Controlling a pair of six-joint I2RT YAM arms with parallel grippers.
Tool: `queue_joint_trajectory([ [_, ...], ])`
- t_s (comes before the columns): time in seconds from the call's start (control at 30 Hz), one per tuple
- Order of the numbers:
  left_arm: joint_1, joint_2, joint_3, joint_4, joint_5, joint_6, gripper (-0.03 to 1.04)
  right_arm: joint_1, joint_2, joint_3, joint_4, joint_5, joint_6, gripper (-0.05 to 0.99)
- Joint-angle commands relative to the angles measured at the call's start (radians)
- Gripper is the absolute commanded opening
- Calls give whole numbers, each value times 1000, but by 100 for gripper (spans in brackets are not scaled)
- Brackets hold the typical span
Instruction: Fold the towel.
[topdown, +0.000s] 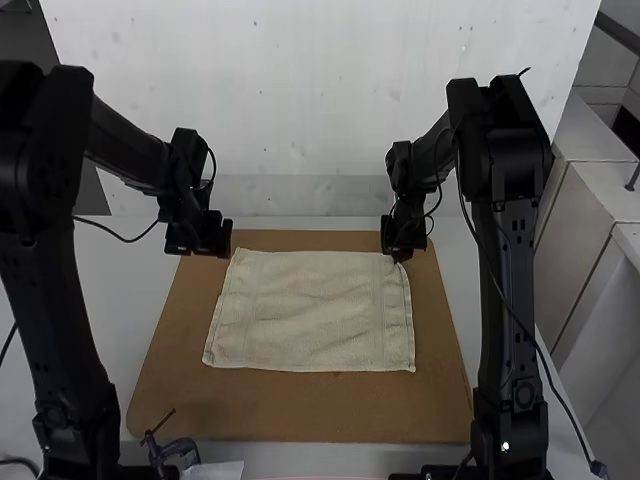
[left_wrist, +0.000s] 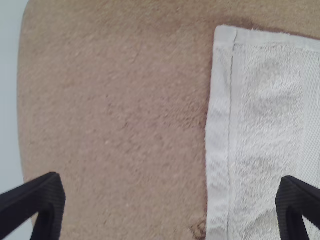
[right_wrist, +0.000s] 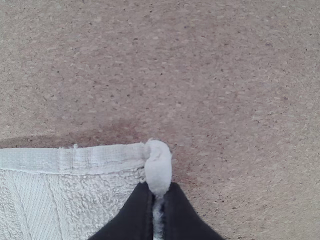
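Note:
The cream towel (topdown: 312, 312) lies spread as a near rectangle on a brown board. At its far left corner, the left gripper (topdown: 228, 246) hovers just outside the cloth. In the left wrist view, the left gripper (left_wrist: 171, 200) stands wide open, one finger over the board and the other over the towel (left_wrist: 270, 115). The right gripper (topdown: 396, 256) is at the towel's far right corner. In the right wrist view, the right gripper (right_wrist: 159, 187) is shut on that corner of the towel (right_wrist: 95, 200), pinching a small upright fold.
The brown board (topdown: 300, 415) extends beyond the towel on all sides, widest toward the near edge. A small dark clamp (topdown: 178, 450) sits at the near left table edge, beside the left arm's base. Cables hang along both arms.

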Motion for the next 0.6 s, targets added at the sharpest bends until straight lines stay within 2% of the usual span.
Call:
queue_joint_trajectory([
  [0.0,-28,83,91,11,23,-7,94,0,44,-19,-19,56,9,2],
  [0.23,-35,257,256,11,20,-77,94,9,44,-35,-13,73,7,2],
  [0.43,-41,369,352,-15,-2,-82,93,11,44,-44,-11,79,4,2],
  [0.5,-47,395,375,-39,-3,-90,83,11,44,-44,-11,85,3,2],
  [0.53,-47,408,385,-52,-2,-102,75,11,44,-44,-10,88,3,2],
  [0.57,-46,417,396,-71,1,-108,62,11,44,-44,-10,93,3,2],
])
